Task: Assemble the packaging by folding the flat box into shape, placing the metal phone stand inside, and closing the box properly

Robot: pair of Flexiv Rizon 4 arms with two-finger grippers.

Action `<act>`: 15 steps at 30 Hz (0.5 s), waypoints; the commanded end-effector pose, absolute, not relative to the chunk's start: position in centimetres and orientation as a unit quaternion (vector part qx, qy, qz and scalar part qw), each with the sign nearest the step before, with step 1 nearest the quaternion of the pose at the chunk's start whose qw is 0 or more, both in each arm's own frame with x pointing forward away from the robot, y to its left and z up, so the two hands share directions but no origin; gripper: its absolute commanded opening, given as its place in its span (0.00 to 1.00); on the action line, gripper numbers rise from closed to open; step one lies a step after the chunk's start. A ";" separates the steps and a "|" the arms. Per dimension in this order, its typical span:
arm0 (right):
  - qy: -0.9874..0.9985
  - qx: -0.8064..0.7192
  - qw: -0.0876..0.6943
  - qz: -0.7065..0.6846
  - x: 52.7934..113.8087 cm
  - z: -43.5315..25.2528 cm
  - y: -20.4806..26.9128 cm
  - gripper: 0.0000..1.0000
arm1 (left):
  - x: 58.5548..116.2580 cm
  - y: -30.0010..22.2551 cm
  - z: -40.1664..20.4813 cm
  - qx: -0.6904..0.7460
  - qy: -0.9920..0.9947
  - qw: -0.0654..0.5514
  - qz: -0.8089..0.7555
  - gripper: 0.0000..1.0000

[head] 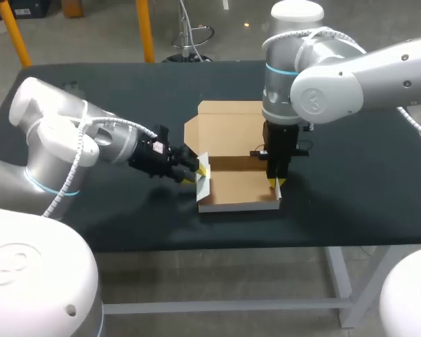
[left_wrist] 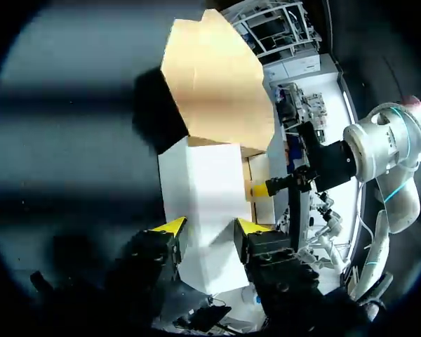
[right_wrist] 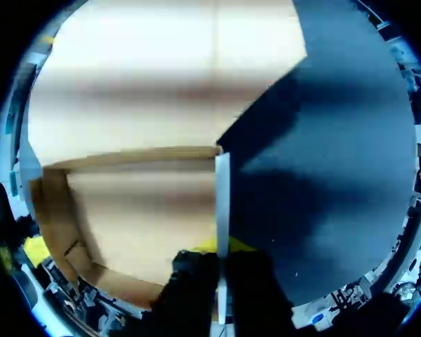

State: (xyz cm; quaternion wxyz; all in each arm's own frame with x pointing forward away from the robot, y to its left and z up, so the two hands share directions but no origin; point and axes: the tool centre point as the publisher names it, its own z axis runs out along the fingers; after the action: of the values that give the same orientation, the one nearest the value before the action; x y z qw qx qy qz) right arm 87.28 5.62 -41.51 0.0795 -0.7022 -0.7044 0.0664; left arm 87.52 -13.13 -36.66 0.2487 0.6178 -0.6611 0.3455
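Your left gripper (left_wrist: pixel 210 226), partly open, props the box's (head: pixel 238 186) 9 o'clock wall (left_wrist: pixel 200 186) upright; your right gripper (head: pixel 276 184) pinches the 3 o'clock wall (right_wrist: pixel 222 203), squaring it.

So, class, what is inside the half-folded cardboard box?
Only a bare brown floor shows inside the box; nothing lies on it. The right gripper, pinching one wall, hides a bit of floor beside it.

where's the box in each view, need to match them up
Head: box mid-table, between left gripper and right gripper.
Left wrist: box right at the left gripper, white wall nearest, brown lid ahead.
Right wrist: box ahead of the right gripper, which clamps its side wall.
Shared landmark: the right gripper's yellow tip, at the box in all three.
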 end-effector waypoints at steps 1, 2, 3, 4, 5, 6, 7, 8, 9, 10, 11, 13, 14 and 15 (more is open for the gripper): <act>-0.705 -0.702 0.080 0.068 87.4 -41.5 5.7 0.00 | 87.4 -13.8 -36.5 0.636 -0.675 0.213 0.308 0.46; -0.705 -0.702 0.080 0.068 87.4 -41.5 5.7 0.00 | 87.4 -13.9 -36.6 0.638 -0.678 0.206 0.302 0.46; -0.705 -0.702 0.080 0.068 87.4 -41.5 5.7 0.00 | 87.3 -14.0 -36.7 0.640 -0.680 0.200 0.296 0.45; -0.705 -0.702 0.080 0.068 87.4 -41.5 5.7 0.00 | 87.3 -14.0 -36.7 0.642 -0.683 0.196 0.290 0.45; -0.705 -0.702 0.080 0.068 87.4 -41.5 5.7 0.00 | 87.2 -14.1 -36.8 0.643 -0.685 0.192 0.284 0.44; -0.705 -0.702 0.080 0.068 87.4 -41.5 5.7 0.00 | 87.2 -14.1 -36.9 0.644 -0.686 0.188 0.281 0.44; -0.705 -0.702 0.080 0.068 87.4 -41.5 5.7 0.00 | 87.1 -14.2 -37.0 0.646 -0.688 0.183 0.277 0.44; -0.705 -0.702 0.080 0.068 87.4 -41.5 5.7 0.00 | 87.1 -14.2 -37.1 0.645 -0.689 0.183 0.274 0.44; -0.705 -0.702 0.080 0.068 87.4 -41.5 5.7 0.00 | 87.0 -14.3 -37.2 0.646 -0.692 0.179 0.269 0.44; -0.705 -0.702 0.080 0.068 87.4 -41.5 5.7 0.00 | 87.0 -14.3 -37.3 0.648 -0.693 0.174 0.264 0.44; -0.705 -0.702 0.080 0.068 87.4 -41.5 5.7 0.00 | 86.9 -14.4 -37.4 0.648 -0.695 0.173 0.260 0.44; -0.705 -0.702 0.080 0.068 87.4 -41.5 5.7 0.00 | 86.9 -14.4 -37.6 0.652 -0.696 0.163 0.251 0.44; -0.705 -0.702 0.080 0.068 87.4 -41.5 5.7 0.00 | 86.9 -14.5 -37.6 0.654 -0.698 0.158 0.246 0.44; -0.705 -0.702 0.080 0.068 87.4 -41.5 5.7 0.00 | 86.9 -14.5 -37.6 0.655 -0.700 0.152 0.241 0.44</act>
State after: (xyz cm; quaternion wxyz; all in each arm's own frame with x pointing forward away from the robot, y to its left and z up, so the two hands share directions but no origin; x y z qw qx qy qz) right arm 87.29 5.59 -41.50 0.0793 -0.7023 -0.7043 0.0664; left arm 86.79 -13.85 -37.52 0.1947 0.6380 -0.6884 0.2848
